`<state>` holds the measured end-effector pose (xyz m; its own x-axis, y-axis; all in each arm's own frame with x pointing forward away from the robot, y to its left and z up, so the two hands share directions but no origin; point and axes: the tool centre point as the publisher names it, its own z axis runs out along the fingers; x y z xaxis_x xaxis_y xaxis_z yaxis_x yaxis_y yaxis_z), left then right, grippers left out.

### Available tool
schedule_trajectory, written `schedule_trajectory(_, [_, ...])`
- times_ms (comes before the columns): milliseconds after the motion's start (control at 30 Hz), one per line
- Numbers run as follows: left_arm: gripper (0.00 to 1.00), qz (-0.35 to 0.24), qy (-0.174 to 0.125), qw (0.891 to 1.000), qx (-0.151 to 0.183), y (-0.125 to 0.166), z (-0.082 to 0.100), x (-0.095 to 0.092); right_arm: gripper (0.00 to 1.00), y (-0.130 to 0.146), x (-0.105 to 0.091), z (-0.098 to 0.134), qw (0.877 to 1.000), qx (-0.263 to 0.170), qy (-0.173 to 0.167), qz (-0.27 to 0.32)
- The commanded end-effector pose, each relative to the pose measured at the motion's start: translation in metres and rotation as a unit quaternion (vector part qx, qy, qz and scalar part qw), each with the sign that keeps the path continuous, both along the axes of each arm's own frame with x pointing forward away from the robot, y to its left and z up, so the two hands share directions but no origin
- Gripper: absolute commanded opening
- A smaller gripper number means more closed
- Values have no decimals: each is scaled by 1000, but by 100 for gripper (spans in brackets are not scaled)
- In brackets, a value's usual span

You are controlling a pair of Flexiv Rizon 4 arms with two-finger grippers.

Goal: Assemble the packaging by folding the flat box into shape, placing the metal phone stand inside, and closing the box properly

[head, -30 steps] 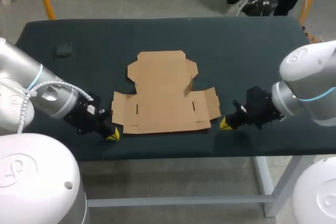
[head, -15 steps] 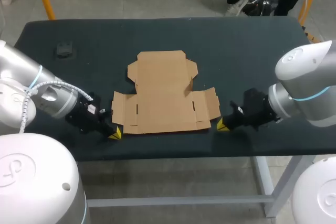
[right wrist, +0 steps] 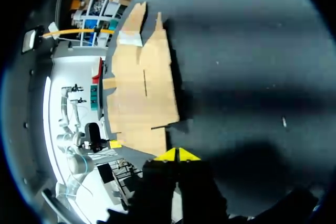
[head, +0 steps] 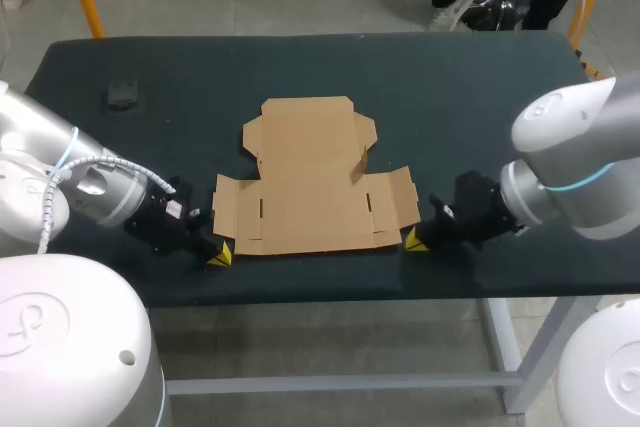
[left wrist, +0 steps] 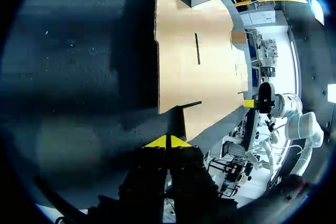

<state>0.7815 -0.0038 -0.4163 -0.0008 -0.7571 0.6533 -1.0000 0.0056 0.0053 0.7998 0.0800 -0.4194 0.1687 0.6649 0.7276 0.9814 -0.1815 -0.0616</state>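
The flat cardboard box point(head: 315, 182) lies unfolded in the middle of the dark table. My left gripper point(head: 219, 255) sits low at the box's front left corner, its yellow tips pressed together, shut and holding nothing. In the left wrist view the left gripper point(left wrist: 167, 142) points at the cardboard's point(left wrist: 199, 61) near edge. My right gripper point(head: 413, 240) is at the front right corner, also shut and empty. In the right wrist view the right gripper point(right wrist: 177, 155) almost touches the cardboard point(right wrist: 142, 98). A small dark object point(head: 122, 95), possibly the phone stand, rests at the far left.
The table's front edge point(head: 320, 292) runs close in front of both grippers. Bare dark table surface point(head: 480, 97) stretches to the right of and behind the box.
My right gripper has slid left toward the box's front right corner. The left gripper crept slightly right toward the front left corner. The box has not moved.
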Motion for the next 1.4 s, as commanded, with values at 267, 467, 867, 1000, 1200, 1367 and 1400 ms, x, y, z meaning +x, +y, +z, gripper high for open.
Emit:
schedule_trajectory(267, [0, -6, 4, 1000, -7, 0, -6, 2, 0, 5, 5, -6, 1000, 10, 6, 3])
schedule_trajectory(467, [0, -11, 6, 1000, -10, -2, -6, 5, 0, 11, 8, -2, 1000, 11, -1, 9])
schedule_trajectory(867, [0, -18, 7, 1000, -9, -5, -6, 9, 0, 13, 11, -1, 1000, 11, -3, 11])
schedule_trajectory(1000, [0, -20, 9, 1000, -10, -5, -6, 10, 0, 13, 13, -2, 1000, 10, -1, 11])
schedule_trajectory(1200, [0, -20, 10, 1000, -10, -6, -6, 12, 0, 12, 14, -4, 1000, 9, 1, 11])
schedule_trajectory(1367, [0, -17, 11, 1000, -10, -5, -5, 17, 0, 11, 16, -5, 1000, 7, 4, 10])
schedule_trajectory(1400, [0, -17, 11, 1000, -9, -6, -4, 18, 0, 11, 16, -5, 1000, 6, 5, 10])
